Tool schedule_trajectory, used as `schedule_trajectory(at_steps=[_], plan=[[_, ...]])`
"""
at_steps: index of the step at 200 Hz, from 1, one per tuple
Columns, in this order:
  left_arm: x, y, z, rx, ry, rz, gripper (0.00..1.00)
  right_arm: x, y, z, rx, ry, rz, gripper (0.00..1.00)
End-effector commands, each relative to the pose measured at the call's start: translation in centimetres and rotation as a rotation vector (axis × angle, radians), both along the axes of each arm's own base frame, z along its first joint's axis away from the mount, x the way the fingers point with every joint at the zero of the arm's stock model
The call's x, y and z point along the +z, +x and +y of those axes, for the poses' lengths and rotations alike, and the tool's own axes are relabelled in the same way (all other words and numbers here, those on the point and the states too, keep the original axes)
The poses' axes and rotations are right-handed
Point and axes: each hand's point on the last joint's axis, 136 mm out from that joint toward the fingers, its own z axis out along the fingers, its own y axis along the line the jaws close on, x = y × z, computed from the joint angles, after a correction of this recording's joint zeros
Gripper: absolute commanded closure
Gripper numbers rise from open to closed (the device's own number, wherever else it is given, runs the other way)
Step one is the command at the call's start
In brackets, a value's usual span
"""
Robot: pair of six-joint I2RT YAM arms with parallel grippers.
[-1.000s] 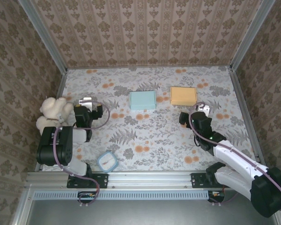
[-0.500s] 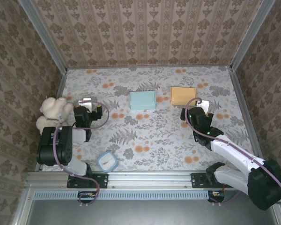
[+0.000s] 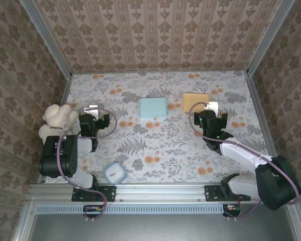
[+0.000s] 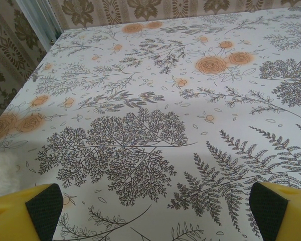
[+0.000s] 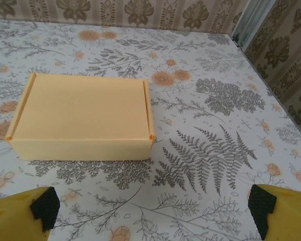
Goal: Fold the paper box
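Note:
Two closed paper boxes lie at the back of the table: a light blue one (image 3: 153,107) in the middle and an orange one (image 3: 193,102) to its right. In the right wrist view the orange box (image 5: 83,118) lies just ahead and to the left of my right gripper (image 5: 153,211), which is open with nothing between its yellow fingers (image 5: 20,213). From above, the right gripper (image 3: 208,109) hangs over the orange box's near right corner. My left gripper (image 3: 92,111) is open above bare tablecloth (image 4: 155,211) at the left, far from both boxes.
A white plush toy (image 3: 57,120) sits at the left edge, beside the left arm, and its fur (image 4: 2,173) shows in the left wrist view. A small blue-rimmed square (image 3: 115,173) lies near the front edge. Patterned walls enclose the floral table (image 3: 160,145).
The right arm has swung left and away from me, bringing its open gripper up to the orange box. The left arm and both boxes have stayed put.

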Motion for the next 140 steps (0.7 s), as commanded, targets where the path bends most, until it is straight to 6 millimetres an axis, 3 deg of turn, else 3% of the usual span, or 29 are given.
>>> schedule_trajectory(at_steps=[1,74,101,140], plan=[[0.6,0.4,0.1,-0.01,0.002,-0.015,0.0,2.2,1.9,-0.3,0.003,-0.013,-0.061,0.0],[0.7,0.5,0.1,-0.011,0.002,-0.016,0.0,-3.0,4.0,-1.7,-0.031,-0.043,-0.003,0.0],[0.7,0.5,0.1,-0.011,0.001,-0.016,0.0,-3.3,4.7,-2.2,-0.077,-0.06,0.032,0.0],[0.7,0.5,0.1,-0.011,0.001,-0.016,0.0,-3.0,4.2,-3.0,-0.11,-0.042,0.005,0.0]])
